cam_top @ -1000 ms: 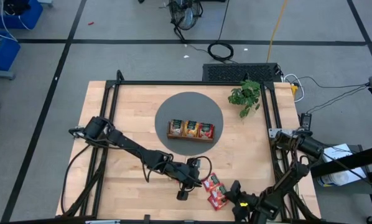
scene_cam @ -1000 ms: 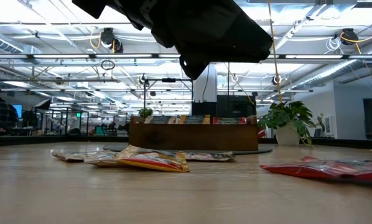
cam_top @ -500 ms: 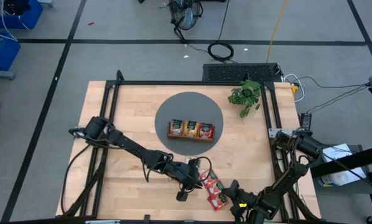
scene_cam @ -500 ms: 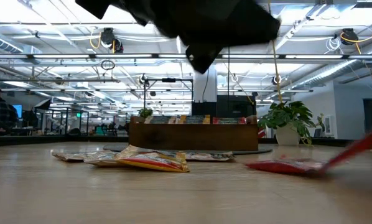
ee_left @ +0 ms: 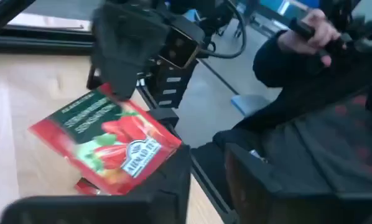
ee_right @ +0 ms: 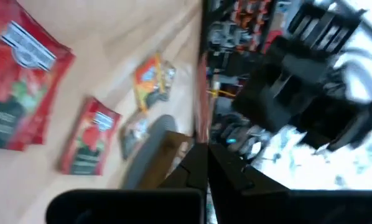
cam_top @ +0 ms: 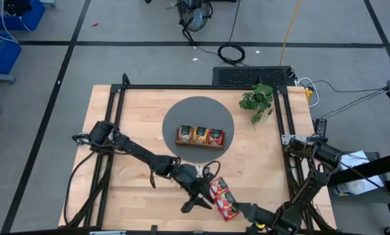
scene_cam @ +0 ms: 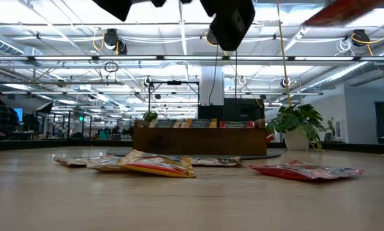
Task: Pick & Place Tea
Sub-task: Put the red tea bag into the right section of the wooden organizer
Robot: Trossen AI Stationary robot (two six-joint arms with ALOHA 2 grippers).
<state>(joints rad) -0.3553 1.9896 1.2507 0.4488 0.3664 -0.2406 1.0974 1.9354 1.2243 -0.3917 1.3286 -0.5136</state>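
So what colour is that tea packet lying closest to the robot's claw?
Red, with green leaves and white lettering. The tea packet shows best in the left wrist view.

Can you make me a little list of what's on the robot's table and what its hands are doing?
Right hand: shut on a red tea sachet, holding it up off the table
Left hand: close beside that sachet, over the near part of the table
Loose on table: another red sachet, plus a few yellow and whitish ones
Wooden tray: three compartments with sachets inside, on a round grey mat
Plant: far right corner
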